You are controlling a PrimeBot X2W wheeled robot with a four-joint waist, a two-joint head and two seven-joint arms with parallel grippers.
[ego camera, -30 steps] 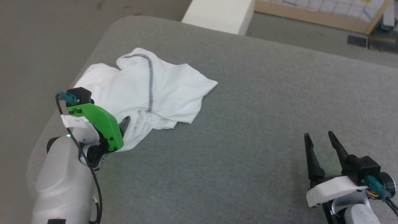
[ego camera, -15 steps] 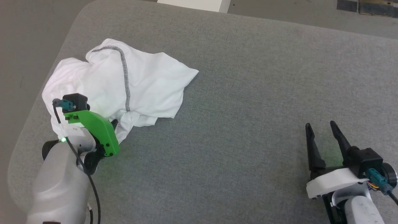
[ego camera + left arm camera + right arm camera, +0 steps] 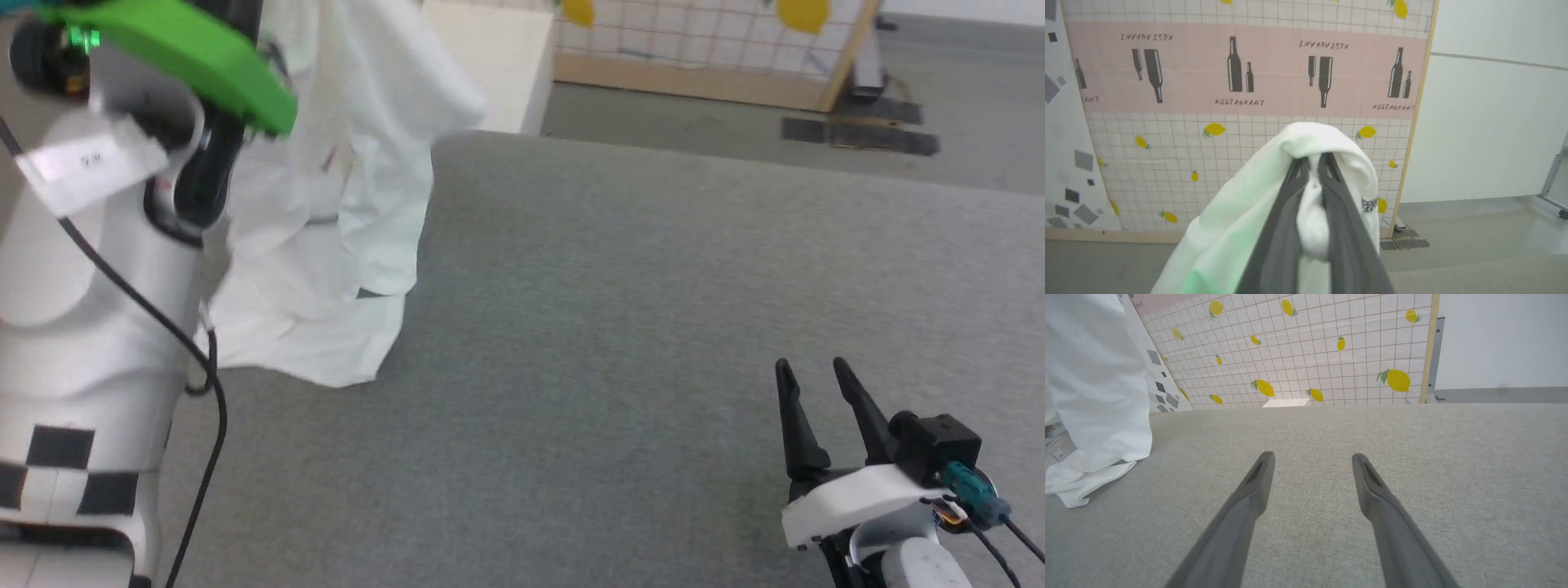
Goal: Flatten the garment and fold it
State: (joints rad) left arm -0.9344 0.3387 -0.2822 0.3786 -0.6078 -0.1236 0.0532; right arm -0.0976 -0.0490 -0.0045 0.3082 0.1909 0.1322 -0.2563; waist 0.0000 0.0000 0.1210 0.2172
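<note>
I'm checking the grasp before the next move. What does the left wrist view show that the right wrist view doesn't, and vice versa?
Left wrist view: the left gripper shut on a bunched fold of the garment, a pink bottle-print banner behind. Right wrist view: the right gripper open above the grey surface, where the garment's lower end rests. Both: the white garment hanging and the lemon-patterned screen.

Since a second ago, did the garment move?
Yes, up. The garment lay bunched on the grey surface; now it hangs from the left gripper, only its bottom edge on that surface.
</note>
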